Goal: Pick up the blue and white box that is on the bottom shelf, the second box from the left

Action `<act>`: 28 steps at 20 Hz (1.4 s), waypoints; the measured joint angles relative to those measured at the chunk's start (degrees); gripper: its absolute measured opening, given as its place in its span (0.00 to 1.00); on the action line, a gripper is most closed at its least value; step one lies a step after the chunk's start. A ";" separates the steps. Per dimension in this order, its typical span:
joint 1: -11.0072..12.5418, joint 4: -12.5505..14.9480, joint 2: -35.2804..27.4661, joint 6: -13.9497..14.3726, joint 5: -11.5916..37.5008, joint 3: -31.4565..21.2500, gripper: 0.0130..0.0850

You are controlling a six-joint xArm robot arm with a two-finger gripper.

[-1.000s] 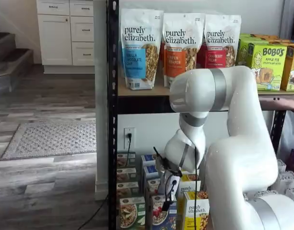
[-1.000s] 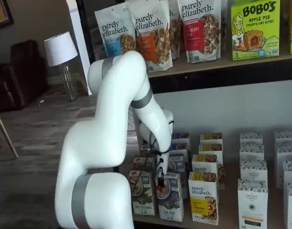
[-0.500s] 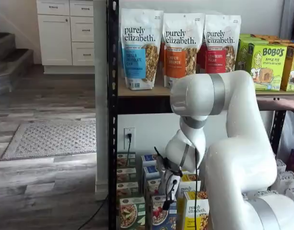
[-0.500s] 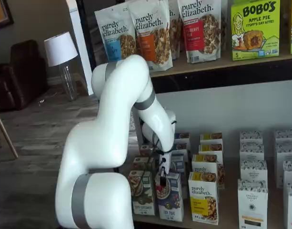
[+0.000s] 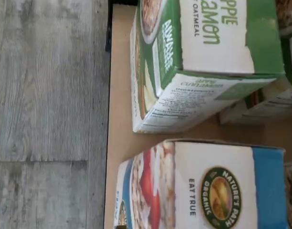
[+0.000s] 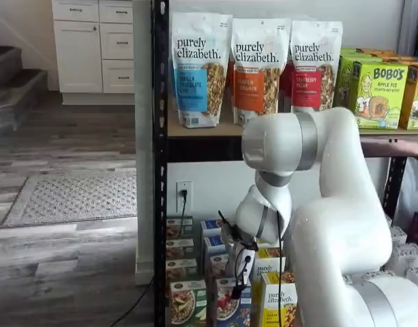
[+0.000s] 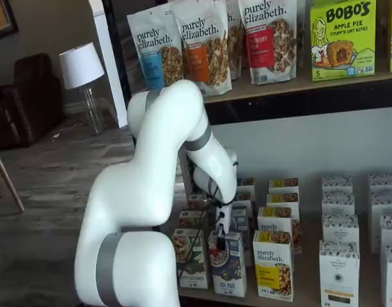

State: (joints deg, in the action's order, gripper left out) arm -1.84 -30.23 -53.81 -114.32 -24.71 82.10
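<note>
The blue and white box (image 7: 228, 263), printed with a bowl of red berries, stands upright at the front edge of the bottom shelf (image 7: 298, 295), just beside a green carton.

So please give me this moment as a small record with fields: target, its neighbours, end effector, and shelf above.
target: blue box, front of the bottom shelf, upright, not lifted
left neighbour: green box, separate from the target
right neighbour: yellow box
end effector: close to the blue box; only a dark finger shows in a shelf view, side-on, so no gap is visible and no grip either
shelf above: granola bags and Bobo's boxes
</note>
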 joint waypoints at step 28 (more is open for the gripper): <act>-0.06 6.19 -2.58 5.14 -0.29 0.87 1.00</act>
State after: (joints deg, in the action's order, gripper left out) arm -1.90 -24.03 -56.39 -109.18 -25.00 82.97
